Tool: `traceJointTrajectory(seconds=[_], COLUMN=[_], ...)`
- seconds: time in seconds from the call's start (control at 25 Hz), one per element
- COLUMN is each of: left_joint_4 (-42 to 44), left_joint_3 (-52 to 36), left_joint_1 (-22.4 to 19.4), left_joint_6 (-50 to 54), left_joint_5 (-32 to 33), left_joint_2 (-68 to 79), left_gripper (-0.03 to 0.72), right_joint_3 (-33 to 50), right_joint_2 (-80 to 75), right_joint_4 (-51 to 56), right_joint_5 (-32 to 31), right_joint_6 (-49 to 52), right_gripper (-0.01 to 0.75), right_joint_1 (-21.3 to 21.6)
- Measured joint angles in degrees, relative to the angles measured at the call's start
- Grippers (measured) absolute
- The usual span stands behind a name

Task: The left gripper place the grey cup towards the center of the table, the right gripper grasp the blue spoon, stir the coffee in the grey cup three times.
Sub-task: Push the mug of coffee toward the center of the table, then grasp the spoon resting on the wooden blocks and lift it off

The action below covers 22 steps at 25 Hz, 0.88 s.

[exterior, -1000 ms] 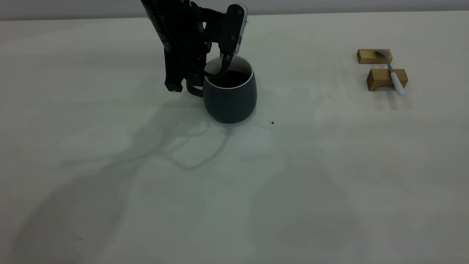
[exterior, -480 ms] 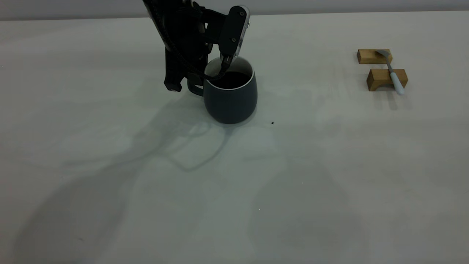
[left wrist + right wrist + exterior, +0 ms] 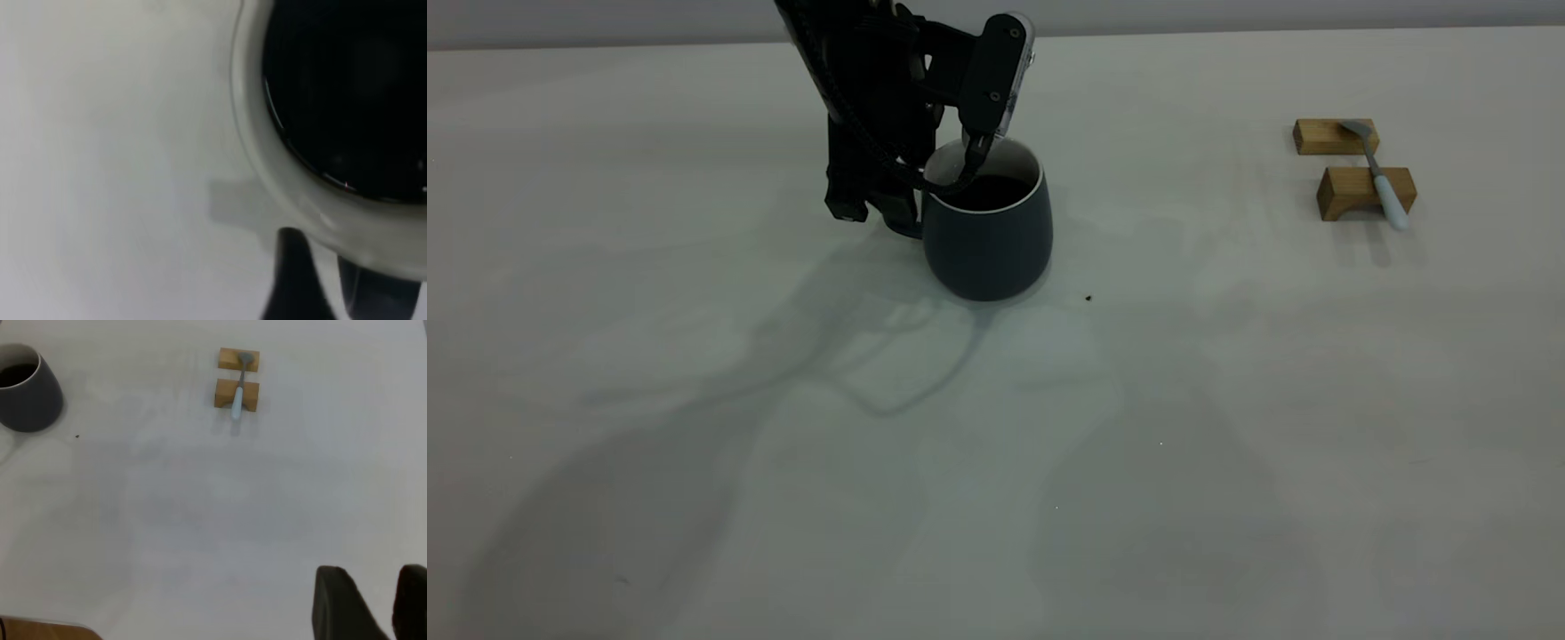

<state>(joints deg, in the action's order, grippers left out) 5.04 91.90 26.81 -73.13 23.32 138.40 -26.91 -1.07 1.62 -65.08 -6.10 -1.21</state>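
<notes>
The grey cup (image 3: 987,244) stands on the table (image 3: 996,462) left of centre, with dark coffee (image 3: 989,190) inside. My left gripper (image 3: 876,209) reaches down at the cup's handle side. In the left wrist view one of its fingers (image 3: 293,287) stands beside the cup's handle with a strip of table between; the other finger is hidden. The blue spoon (image 3: 1387,191) lies across two wooden blocks at the far right. My right gripper (image 3: 377,587) hangs high over bare table, far from the spoon (image 3: 237,399), its pointed fingers close together and empty.
Two small wooden blocks (image 3: 1334,136) (image 3: 1356,191) hold up the spoon near the right edge. A tiny dark speck (image 3: 1088,298) lies just right of the cup. The left arm's shadow falls across the table's near left.
The cup has shifted very slightly to the right. The left gripper has opened, and a dark part of it now covers the handle. The spoon has not moved.
</notes>
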Motion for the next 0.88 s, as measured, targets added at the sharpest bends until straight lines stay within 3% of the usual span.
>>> traceJointTrajectory(seconds=[0.12, 0.28, 0.68, 0.88], left_joint_4=[0.1, 0.7, 2.5, 4.0], left_joint_3=[0.0, 0.0, 0.0, 0.0], left_joint_1=[0.0, -0.2, -3.3, -5.5], left_joint_6=[1.4, 8.9, 44.7, 56.3], left_joint_5=[2.2, 7.4, 26.2, 39.2], left_joint_2=[-1.4, -8.3, -31.0, -37.4], left_gripper=[0.655, 0.661, 0.474, 0.399], right_joint_3=[0.0, 0.0, 0.0, 0.0], right_joint_2=[0.0, 0.0, 0.0, 0.0], right_joint_4=[0.0, 0.0, 0.0, 0.0], right_joint_5=[0.0, 0.0, 0.0, 0.0], right_joint_6=[0.0, 0.0, 0.0, 0.0], right_gripper=[0.240, 0.240, 0.240, 0.240], right_joint_1=[0.0, 0.0, 0.0, 0.0])
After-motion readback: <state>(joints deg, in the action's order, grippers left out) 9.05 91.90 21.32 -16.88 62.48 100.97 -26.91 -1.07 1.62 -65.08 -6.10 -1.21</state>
